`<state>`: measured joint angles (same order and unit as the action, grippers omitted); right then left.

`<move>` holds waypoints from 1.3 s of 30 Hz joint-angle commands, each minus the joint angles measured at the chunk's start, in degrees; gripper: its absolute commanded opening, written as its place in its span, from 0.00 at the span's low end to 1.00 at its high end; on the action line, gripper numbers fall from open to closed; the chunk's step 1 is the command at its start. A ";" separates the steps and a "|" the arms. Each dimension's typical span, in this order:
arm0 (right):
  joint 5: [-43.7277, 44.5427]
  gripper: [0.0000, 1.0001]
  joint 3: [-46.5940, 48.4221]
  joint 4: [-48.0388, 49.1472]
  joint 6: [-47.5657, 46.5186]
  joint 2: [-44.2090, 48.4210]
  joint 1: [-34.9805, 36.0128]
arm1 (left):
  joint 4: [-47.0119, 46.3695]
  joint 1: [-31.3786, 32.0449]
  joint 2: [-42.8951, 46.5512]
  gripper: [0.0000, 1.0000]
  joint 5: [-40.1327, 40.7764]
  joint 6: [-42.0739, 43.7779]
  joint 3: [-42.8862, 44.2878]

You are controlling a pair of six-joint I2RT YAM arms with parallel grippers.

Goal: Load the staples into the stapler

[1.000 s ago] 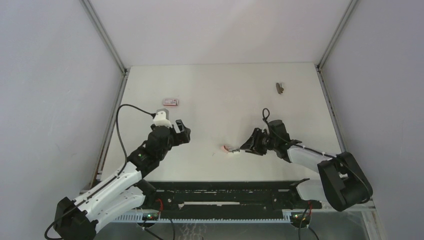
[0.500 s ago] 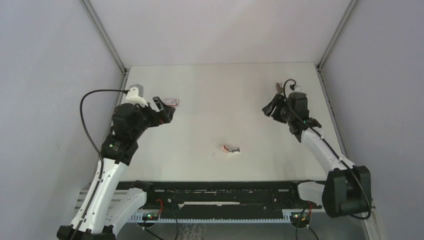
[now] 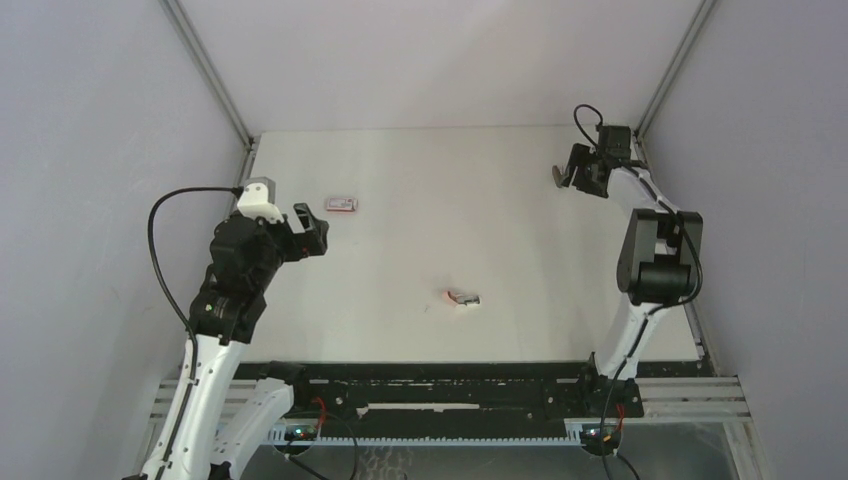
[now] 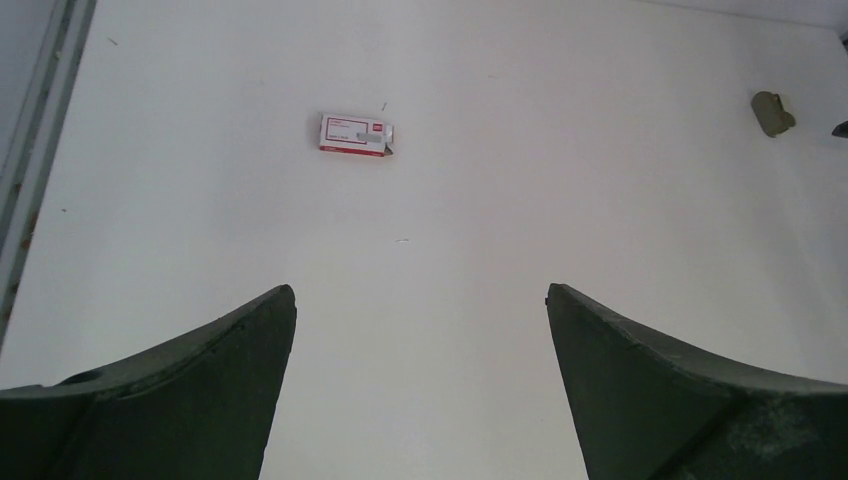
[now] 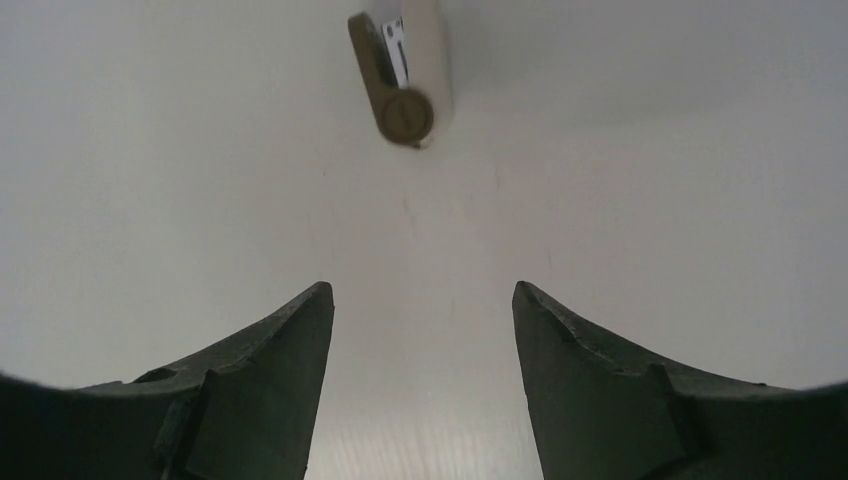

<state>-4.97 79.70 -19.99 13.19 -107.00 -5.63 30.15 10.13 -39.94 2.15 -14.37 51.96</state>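
Left gripper (image 3: 312, 228) spread wide, empty, just beside the staple box (image 3: 342, 205) at left rear. Stapler (image 3: 462, 298) lies mid-table toward the near edge, well apart from both arms. Right gripper (image 3: 572, 178) spread open, empty, near dark tool (image 5: 400, 70) at far right.

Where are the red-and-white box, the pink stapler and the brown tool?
red-and-white box (image 4: 354, 134): left wrist view, middle of its printed top.
pink stapler (image 3: 462, 298): top view, middle of its body.
brown tool (image 5: 403, 116): right wrist view, its round near end.
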 commanded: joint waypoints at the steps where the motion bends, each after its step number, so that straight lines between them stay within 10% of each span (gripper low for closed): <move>1: 0.27 0.65 11.27 -6.53 -4.22 -6.78 -0.23 | -0.27 -0.56 0.40 0.99 2.60 2.37 -0.95; 14: 6.82 0.68 35.44 -16.17 -5.03 -26.65 2.74 | -0.22 -0.82 0.48 0.99 2.90 2.42 -1.15; 25: 9.03 0.40 47.26 -20.78 -5.67 -35.53 3.25 | -0.21 -1.25 0.21 1.00 2.32 2.74 -1.07; 33: 8.47 0.02 44.51 -19.50 -6.30 -30.99 4.32 | -1.70 -1.35 0.03 0.97 -1.33 -2.15 -1.18; 39: 4.42 0.00 26.66 -10.85 -4.73 -10.65 7.76 | -12.36 4.24 0.11 0.94 -3.10 -12.60 -5.23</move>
<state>2.42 115.44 -37.91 7.51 -135.59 -1.10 26.94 10.17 -39.72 0.62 -19.59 49.65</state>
